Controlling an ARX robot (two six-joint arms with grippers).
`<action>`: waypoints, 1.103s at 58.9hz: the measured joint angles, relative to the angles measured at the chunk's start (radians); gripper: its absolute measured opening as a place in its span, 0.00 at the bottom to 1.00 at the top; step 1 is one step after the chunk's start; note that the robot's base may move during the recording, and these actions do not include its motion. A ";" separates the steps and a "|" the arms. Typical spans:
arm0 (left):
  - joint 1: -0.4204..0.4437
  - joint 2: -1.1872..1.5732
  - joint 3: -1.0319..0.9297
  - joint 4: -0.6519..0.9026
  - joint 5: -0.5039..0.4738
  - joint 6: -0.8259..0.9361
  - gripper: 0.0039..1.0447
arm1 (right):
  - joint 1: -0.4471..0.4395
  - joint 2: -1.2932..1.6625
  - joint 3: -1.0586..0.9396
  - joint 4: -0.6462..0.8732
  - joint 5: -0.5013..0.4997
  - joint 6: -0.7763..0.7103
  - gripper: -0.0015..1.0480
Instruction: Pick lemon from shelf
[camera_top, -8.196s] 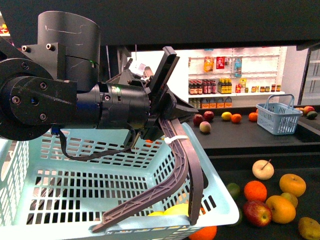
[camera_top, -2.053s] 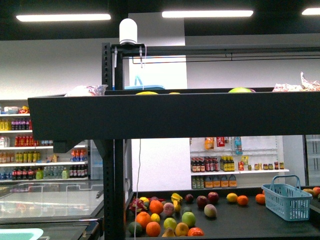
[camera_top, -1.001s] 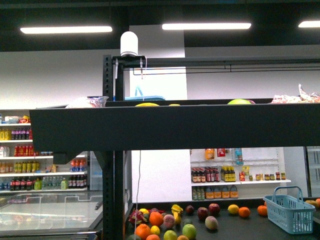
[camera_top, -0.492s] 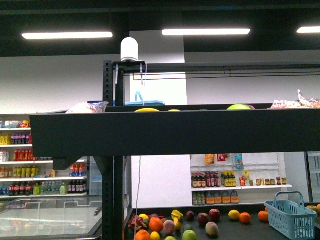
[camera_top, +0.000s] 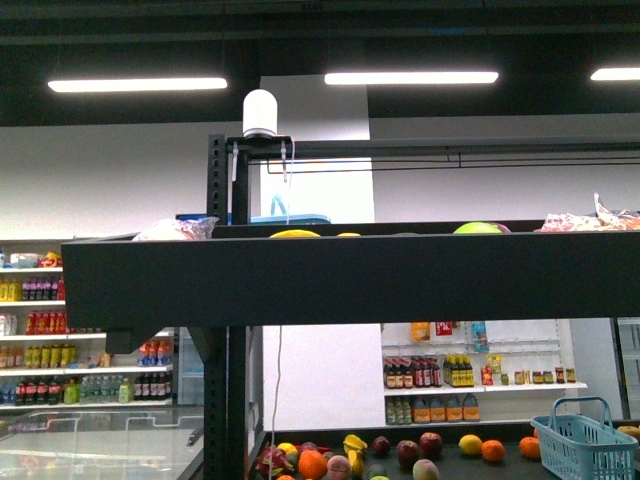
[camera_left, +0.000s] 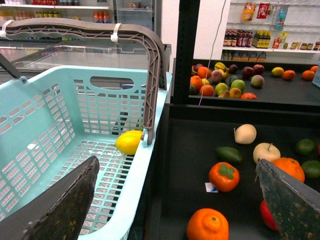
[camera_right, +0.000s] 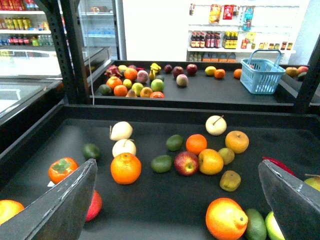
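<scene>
The small bright-yellow oval lemon (camera_left: 129, 142) lies on the slatted floor of the pale turquoise plastic basket (camera_left: 60, 125), close against the basket's right-hand wall, just beside the foot of its grey-brown handle (camera_left: 150, 75). The basket stands just beside the large matte-black tiered shelf (camera_left: 200, 165).

On the shelf tray beside the basket lie a persimmon with a green calyx (camera_left: 224, 176), an orange (camera_left: 210, 225), two pale stemmed fruits and some dark green fruits. A small white label (camera_left: 211, 187) lies beside the persimmon; its print cannot be read.

Left gripper (camera_left: 175, 200): jaws spread wide and released, nothing between them, above the basket's edge and the shelf tray.

Right gripper (camera_right: 175, 200): jaws likewise spread wide and empty, above a shelf tray bearing oranges, a red apple (camera_right: 186, 163) and green fruits.

In the front view neither arm appears. The black front lip of an upper shelf tier (camera_top: 350, 275) crosses the frame. Behind it stand white wall shelves of bottles (camera_top: 470, 375); their labels are too small to read.
</scene>
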 joint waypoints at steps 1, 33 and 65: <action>0.000 0.000 0.000 0.000 0.000 0.000 0.92 | 0.000 0.000 0.000 0.000 0.000 0.000 0.93; 0.000 0.000 0.000 0.000 0.000 0.000 0.92 | 0.000 0.000 0.000 0.000 0.000 0.000 0.93; 0.000 0.000 0.000 0.000 0.000 0.000 0.92 | 0.000 0.000 0.000 0.000 0.000 0.000 0.93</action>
